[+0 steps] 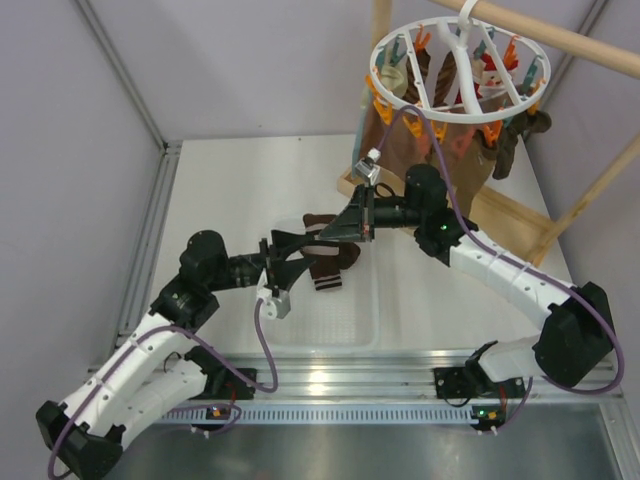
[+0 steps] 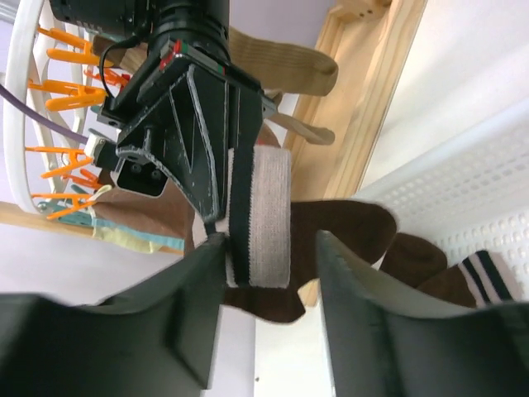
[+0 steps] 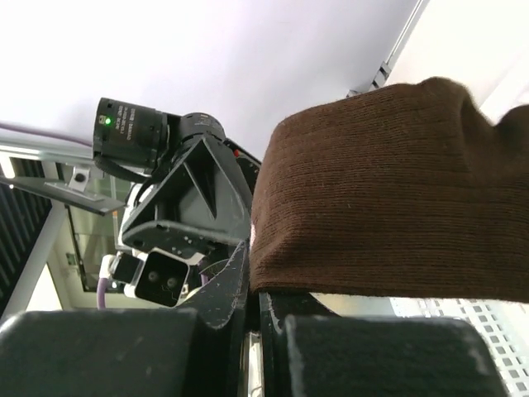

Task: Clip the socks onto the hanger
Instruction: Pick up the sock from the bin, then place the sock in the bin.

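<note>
The right gripper (image 3: 252,277) is clamped shut on one dark brown sock (image 3: 388,190), which hangs from its fingertips above a white perforated tray (image 2: 463,174). The left gripper (image 2: 273,244) faces it with jaws partly open, straddling the sock's striped cuff. One finger (image 2: 198,281) touches the cuff and the other stands apart, so it seems to have hold of nothing yet. The second sock (image 2: 483,277) lies in the tray, below and to one side of the left gripper. The hanger (image 2: 12,141), with its orange pegs (image 2: 62,157), hangs well beyond both sets of fingertips. The likely trouble is the handover. A pinch on the cuff's edge alone, or an early release by the right gripper, could drop the sock into the tray.
</note>
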`<act>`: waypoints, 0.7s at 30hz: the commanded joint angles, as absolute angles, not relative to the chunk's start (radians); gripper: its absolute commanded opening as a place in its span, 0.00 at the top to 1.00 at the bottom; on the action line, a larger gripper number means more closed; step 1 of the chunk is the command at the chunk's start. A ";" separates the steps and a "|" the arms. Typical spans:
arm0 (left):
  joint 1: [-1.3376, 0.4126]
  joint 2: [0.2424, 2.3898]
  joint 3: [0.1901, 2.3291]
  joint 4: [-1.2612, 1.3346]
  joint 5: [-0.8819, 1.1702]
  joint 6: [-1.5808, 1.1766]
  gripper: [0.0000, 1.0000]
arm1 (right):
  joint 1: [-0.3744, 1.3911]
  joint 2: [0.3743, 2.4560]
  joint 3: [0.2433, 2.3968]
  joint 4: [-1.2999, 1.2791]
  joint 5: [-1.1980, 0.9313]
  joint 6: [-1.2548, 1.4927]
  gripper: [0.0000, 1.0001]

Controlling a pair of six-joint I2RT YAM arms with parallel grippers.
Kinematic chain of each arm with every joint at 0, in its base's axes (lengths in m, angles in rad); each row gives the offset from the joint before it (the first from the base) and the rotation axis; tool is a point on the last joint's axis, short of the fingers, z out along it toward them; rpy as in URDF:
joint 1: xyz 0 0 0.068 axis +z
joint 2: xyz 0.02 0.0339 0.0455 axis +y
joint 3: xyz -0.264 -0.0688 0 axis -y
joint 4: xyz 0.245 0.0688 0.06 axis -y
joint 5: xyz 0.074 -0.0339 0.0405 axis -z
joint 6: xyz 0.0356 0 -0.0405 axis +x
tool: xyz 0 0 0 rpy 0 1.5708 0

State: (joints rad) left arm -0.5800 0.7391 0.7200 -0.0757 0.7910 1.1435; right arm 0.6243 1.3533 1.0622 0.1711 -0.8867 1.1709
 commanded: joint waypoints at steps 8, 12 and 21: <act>-0.652 0.698 0.730 -0.031 0.732 1.010 1.00 | 0.618 1.304 1.071 0.117 -0.856 1.025 0.82; -0.661 0.667 0.811 -0.086 0.704 0.779 1.00 | 0.585 1.281 1.088 -0.050 -0.810 0.876 0.36; -0.661 0.710 0.946 -0.230 0.654 0.104 1.00 | 0.535 1.180 1.077 -0.334 -0.619 0.448 0.00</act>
State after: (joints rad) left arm -0.6567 0.6827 0.9173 -0.1978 0.7082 0.4461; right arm 0.5396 1.2545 1.0618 -0.2543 -0.7105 0.6277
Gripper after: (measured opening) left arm 0.034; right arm 0.987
